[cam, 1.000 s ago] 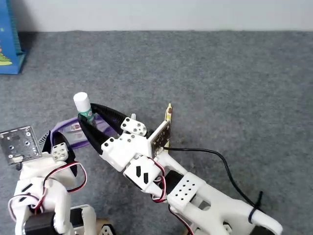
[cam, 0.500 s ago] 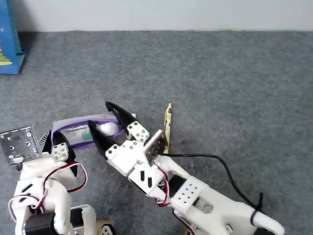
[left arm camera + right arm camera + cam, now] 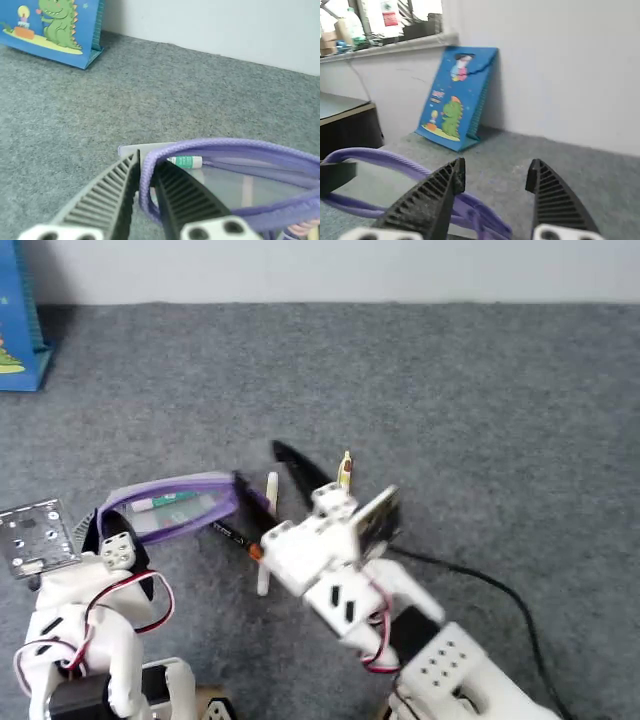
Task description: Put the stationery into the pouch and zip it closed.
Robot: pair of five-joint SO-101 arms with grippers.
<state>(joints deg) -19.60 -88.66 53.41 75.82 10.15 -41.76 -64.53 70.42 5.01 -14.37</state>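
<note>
The purple pouch lies open on the grey carpet with a green-and-white glue stick inside it. My left gripper is shut on the pouch's near end; the left wrist view shows its jaws pinching the purple rim, with the glue stick behind the clear wall. My right gripper hangs open and empty just right of the pouch mouth, above a white pen and a black pen. A yellow pencil lies beside it. In the right wrist view the open gripper sits past the pouch rim.
A blue dinosaur gift bag stands at the far left by the wall. A black cable runs over the carpet at the right. Bare carpet stretches across the far and right side of the table.
The right gripper held the glue stick over the pouch, let it go into the pouch, then swung right and now stands open and empty. The left arm kept its hold.
</note>
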